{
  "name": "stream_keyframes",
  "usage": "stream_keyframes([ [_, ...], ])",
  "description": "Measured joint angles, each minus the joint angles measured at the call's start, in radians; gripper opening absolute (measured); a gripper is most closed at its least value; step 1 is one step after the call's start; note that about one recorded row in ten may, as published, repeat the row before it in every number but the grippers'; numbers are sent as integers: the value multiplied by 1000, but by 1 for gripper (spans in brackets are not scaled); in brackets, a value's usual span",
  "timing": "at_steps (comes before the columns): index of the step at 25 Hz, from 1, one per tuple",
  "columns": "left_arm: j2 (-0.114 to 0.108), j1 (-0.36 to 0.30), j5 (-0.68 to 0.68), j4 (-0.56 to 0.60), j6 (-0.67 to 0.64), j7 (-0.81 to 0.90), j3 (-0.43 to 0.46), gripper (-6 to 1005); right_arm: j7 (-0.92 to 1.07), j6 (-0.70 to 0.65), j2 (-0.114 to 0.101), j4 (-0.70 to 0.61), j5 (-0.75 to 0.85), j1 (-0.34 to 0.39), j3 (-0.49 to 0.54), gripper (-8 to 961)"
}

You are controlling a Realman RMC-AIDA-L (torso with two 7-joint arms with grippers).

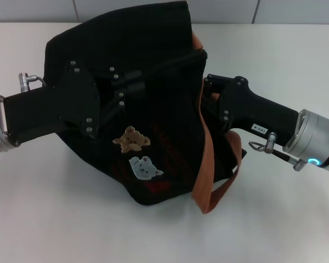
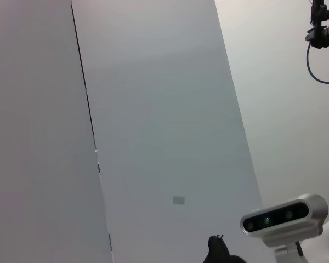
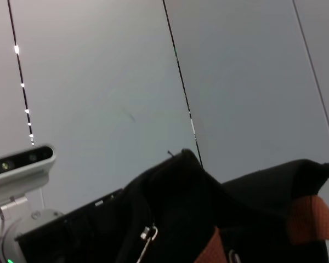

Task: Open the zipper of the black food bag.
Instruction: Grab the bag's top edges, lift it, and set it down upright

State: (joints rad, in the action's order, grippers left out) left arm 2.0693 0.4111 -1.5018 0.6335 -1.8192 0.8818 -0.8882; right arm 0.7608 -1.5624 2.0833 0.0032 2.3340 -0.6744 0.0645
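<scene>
The black food bag (image 1: 153,60) lies tilted in the middle of the white table, with its tan bear patch (image 1: 132,139) and pale blue bear patch (image 1: 145,167) facing up. An orange-brown strap (image 1: 207,164) loops down its right side. My left gripper (image 1: 123,90) reaches in from the left and grips the bag's black fabric. My right gripper (image 1: 205,92) presses against the bag's right edge by the strap. In the right wrist view a small silver pull tab (image 3: 148,234) hangs on the black fabric (image 3: 197,208). The zipper track blends into the fabric, so I cannot make it out.
The white table (image 1: 55,219) spreads around the bag, with a grey panelled wall (image 1: 126,8) behind it. The left wrist view shows wall panels, the right arm's wrist camera (image 2: 285,218) and a scrap of black fabric (image 2: 219,253). The right wrist view shows the left arm's camera (image 3: 22,163).
</scene>
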Motion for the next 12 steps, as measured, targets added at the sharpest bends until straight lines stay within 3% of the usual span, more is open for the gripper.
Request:
stream_keyframes([
  [12,1,0,1,0,0,0,-13,92,-15,58,4,4,-4,-31,8,241],
])
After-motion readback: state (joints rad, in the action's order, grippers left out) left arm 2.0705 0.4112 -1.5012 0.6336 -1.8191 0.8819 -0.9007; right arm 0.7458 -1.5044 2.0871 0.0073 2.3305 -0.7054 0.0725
